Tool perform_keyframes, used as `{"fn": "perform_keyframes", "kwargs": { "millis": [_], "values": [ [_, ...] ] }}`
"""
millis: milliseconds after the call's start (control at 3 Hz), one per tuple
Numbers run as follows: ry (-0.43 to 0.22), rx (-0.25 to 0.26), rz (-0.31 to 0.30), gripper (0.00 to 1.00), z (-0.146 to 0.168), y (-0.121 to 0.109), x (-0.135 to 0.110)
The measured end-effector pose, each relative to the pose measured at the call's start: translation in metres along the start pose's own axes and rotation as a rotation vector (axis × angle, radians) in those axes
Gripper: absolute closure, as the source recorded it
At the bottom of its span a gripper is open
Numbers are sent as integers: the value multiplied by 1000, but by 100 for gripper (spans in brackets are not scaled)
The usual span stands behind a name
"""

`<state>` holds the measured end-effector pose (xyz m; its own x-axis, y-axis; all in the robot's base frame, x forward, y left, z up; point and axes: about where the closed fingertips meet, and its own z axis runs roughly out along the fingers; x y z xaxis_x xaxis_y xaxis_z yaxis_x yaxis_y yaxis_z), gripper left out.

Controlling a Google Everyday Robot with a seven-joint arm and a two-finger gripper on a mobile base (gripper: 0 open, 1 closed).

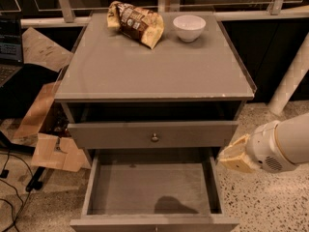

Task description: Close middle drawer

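The middle drawer (145, 187) is pulled far out beneath the slightly open top drawer (120, 134) of the grey desk (154, 71). The hand (231, 157) hangs just beside the middle drawer's right wall; it is pressed together.

A nightstand (154, 71) is standing in the middle, with a snack bag (136, 22) lying at the back of its top and a bowl (189, 27) sitting just right of the bag, apart from it. Under the top, the top drawer (111, 135) is sticking out slightly. Below it, the middle drawer (145, 185) is standing pulled far out toward the camera. The gripper (235, 155) is hovering close beside the middle drawer's right wall, near its back end. Cardboard boxes (46, 146) are lying on the floor to the nightstand's left
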<state>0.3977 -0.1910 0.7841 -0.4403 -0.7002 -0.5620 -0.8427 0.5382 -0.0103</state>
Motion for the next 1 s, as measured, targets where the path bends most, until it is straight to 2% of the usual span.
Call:
{"fn": "perform_keyframes", "kwargs": {
  "millis": [333, 667, 1000],
  "values": [
    [-46, 23, -2, 100, 2, 5, 5],
    [-90, 23, 18, 100, 16, 12, 24],
    [-98, 15, 63, 100, 40, 13, 50]
  ]
}}
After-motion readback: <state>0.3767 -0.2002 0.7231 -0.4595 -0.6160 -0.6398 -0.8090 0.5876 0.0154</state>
